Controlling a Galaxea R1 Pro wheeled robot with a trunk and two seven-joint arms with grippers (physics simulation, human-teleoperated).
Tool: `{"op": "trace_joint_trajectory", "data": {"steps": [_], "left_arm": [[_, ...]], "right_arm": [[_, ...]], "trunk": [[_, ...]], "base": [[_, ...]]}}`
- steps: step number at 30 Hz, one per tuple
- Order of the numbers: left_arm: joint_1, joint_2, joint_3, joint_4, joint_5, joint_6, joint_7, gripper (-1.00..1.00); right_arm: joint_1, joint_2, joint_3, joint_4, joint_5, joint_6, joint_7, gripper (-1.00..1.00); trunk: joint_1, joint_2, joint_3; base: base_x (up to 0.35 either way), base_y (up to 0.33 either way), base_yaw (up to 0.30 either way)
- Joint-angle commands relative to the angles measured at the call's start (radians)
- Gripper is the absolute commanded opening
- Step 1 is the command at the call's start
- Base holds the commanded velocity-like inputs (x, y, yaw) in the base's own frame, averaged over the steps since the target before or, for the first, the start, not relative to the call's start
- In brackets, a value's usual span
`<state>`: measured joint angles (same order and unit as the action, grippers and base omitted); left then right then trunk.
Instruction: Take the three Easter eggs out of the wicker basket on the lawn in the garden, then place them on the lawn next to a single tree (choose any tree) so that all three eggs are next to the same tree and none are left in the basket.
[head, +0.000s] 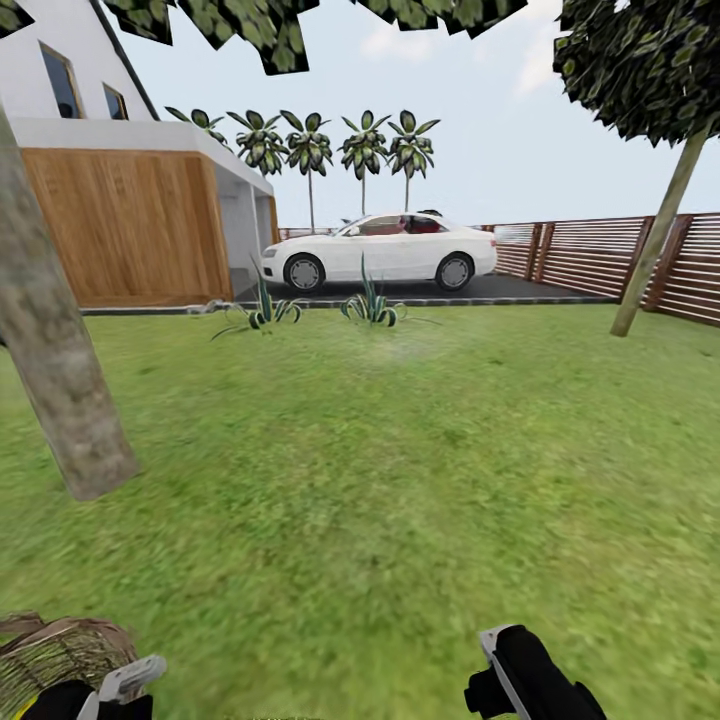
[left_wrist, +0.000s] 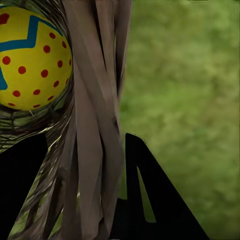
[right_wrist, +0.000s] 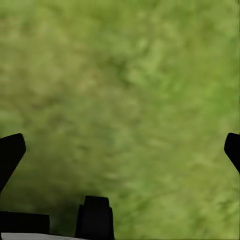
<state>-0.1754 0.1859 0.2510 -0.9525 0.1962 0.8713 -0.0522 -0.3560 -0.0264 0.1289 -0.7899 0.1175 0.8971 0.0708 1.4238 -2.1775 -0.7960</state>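
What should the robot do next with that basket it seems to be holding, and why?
Probably roll a little toward the tree ahead on its left. The left end effector has its fingers on either side of the wicker basket wall, an Easter egg sits inside, and lawn still separates it from the trunk.

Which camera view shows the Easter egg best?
The left wrist view: the Easter egg appears large inside the wicker basket, its blue zigzag and red dots clear. The head view gives just the basket's rim; the right wrist view gives lawn.
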Motion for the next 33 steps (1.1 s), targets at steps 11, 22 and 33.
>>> {"op": "trace_joint_trajectory", "data": {"steps": [11,22,33], "left_arm": [[-0.001,0.0,0.002,-0.002,-0.012,0.006,-0.006,-1.0],[-0.001,0.007,0.002,-0.002,-0.012,0.005,-0.006,-1.0],[-0.001,0.007,0.002,-0.003,-0.011,0.005,-0.006,-1.0]], "right_arm": [[0.0,-0.001,0.003,-0.002,0.01,0.005,0.008,1.0],[0.0,0.0,0.002,-0.002,0.01,0.005,0.009,1.0],[0.0,0.0,0.003,-0.001,0.01,-0.031,0.009,1.0]], "trunk": [[0.0,0.0,-0.001],[0.0,0.0,-0.001],[0.0,0.0,-0.001]], "base": [[0.237,0.0,0.286],[0.336,0.0,0.133],[0.337,0.0,0.118]]}}
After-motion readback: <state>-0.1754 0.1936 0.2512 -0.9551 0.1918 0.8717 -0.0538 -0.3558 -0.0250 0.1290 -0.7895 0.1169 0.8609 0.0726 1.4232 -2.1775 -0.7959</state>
